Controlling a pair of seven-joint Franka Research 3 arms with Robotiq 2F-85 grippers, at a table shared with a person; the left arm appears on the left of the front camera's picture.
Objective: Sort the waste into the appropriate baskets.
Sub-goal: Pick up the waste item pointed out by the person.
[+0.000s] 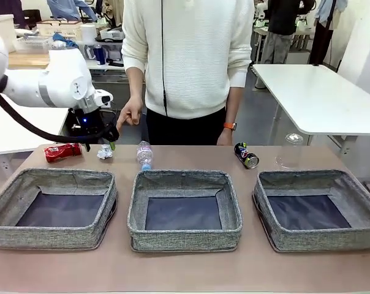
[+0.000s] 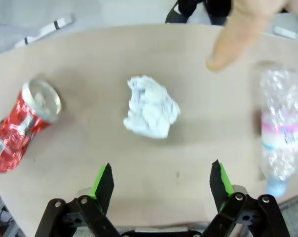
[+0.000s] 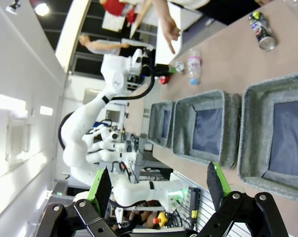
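The paper wad (image 2: 150,113), framed by the spread left gripper (image 2: 161,170), could have been nudged aside, or the person's hand (image 2: 240,29) nearby struck.

— Where's the waste?
— Rowed along the far edge: dented red can (image 1: 62,152), paper wad (image 1: 105,151), bottle (image 1: 144,154) and dark can (image 1: 247,155) lying down, cup (image 1: 290,150) standing.
— The baskets?
— Nearer, side by side: left bin (image 1: 53,181), middle bin (image 1: 185,180), right bin (image 1: 317,179).
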